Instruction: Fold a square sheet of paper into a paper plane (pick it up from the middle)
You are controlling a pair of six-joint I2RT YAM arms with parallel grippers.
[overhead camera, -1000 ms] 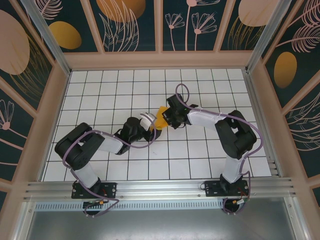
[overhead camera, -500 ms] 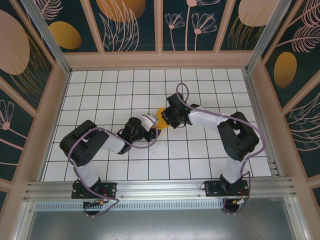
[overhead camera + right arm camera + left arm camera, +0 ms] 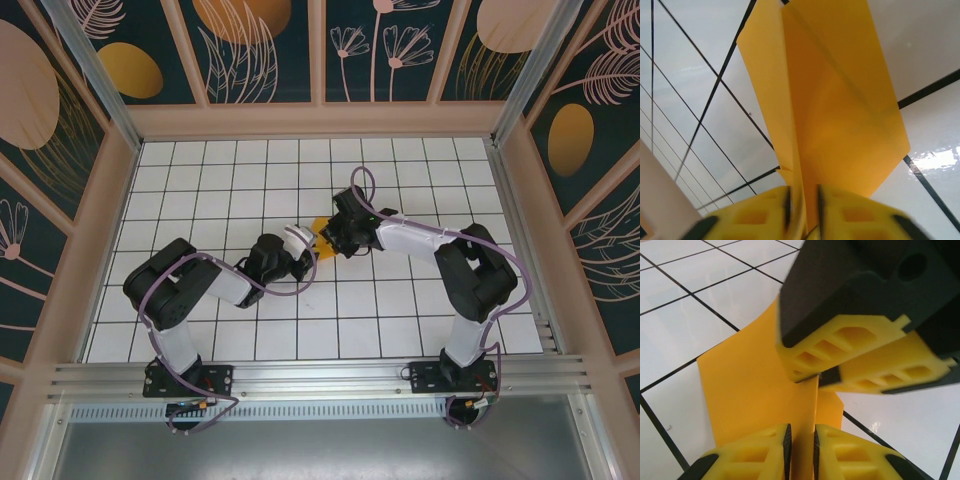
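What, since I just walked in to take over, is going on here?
A sheet of orange-yellow paper is being folded into a plane over the white tiled table. It is already creased, with one fold raised. The left claw is part open around that raised fold. The right claw has the paper between its fingers from the opposite side, though how firmly it grips is unclear. The plane is not finished yet.

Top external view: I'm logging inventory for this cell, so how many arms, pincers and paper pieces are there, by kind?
Arms: 2 (left arm, right arm)
Pincers: 2 (left pincer, right pincer)
Folded orange-yellow paper: 1
Total: 5
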